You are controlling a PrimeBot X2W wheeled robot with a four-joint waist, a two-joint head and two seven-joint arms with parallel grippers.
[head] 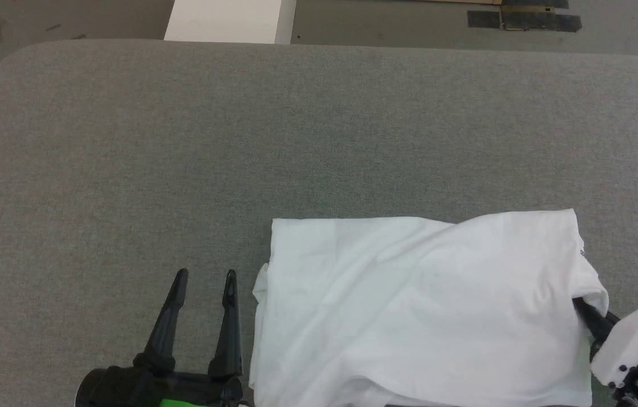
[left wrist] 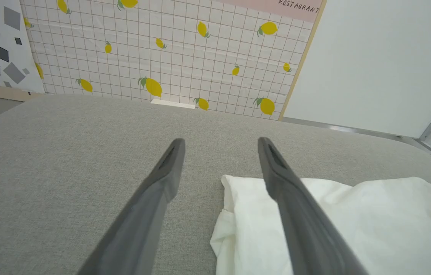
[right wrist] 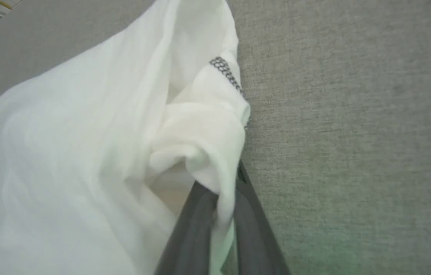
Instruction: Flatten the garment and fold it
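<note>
The garment, a white T-shirt, lies bunched in a rough rectangle at the near right of the grey table. My right gripper is at the shirt's right edge, shut on a fold of the cloth. In the right wrist view its fingers pinch the white fabric, and grey zigzag stitching runs along a hem above them. My left gripper stands open just left of the shirt, holding nothing. In the left wrist view its fingers hover over the table, the right one above the shirt's corner.
The padded grey table spreads wide to the left and far side. Beyond its far edge stand a white block and a lemon-patterned wall panel beside a white board.
</note>
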